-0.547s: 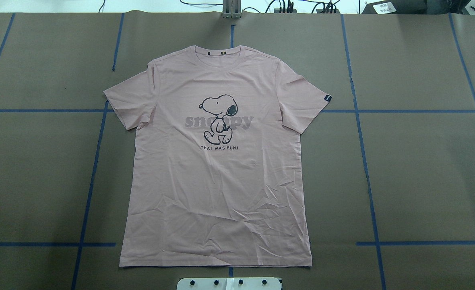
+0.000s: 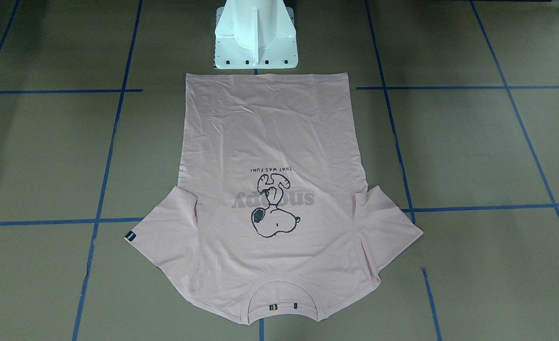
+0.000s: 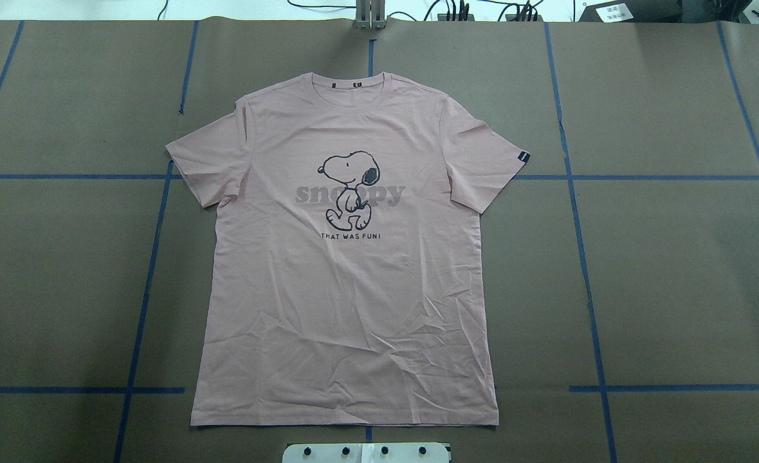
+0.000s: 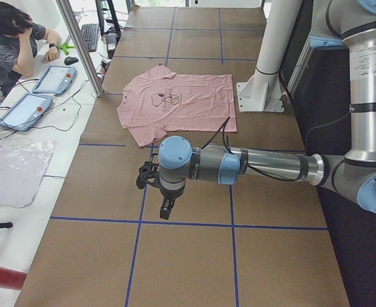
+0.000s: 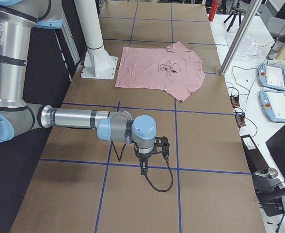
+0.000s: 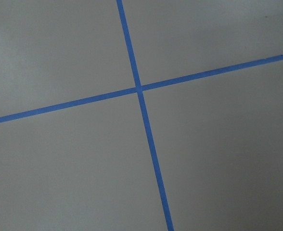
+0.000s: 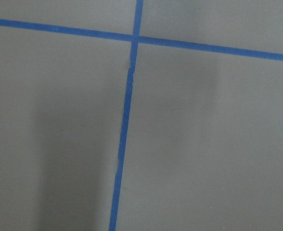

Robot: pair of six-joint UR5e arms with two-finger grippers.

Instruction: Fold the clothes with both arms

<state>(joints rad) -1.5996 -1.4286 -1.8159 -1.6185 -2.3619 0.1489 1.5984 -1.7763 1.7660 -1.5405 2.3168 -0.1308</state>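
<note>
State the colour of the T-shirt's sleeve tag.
Black; the sleeve tag shows best in the overhead exterior view.

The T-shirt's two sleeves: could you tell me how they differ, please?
The sleeve on the robot's right carries a small black tag at its hem; the sleeve on the robot's left has none. The left sleeve's tip lies over a blue tape line; the right sleeve lies over one too. Both are pale pink, short and spread flat.

The pink T-shirt (image 3: 354, 308) reads "snoopy" in grey letters and "THAT WAS FUN!" in black beneath.
</note>
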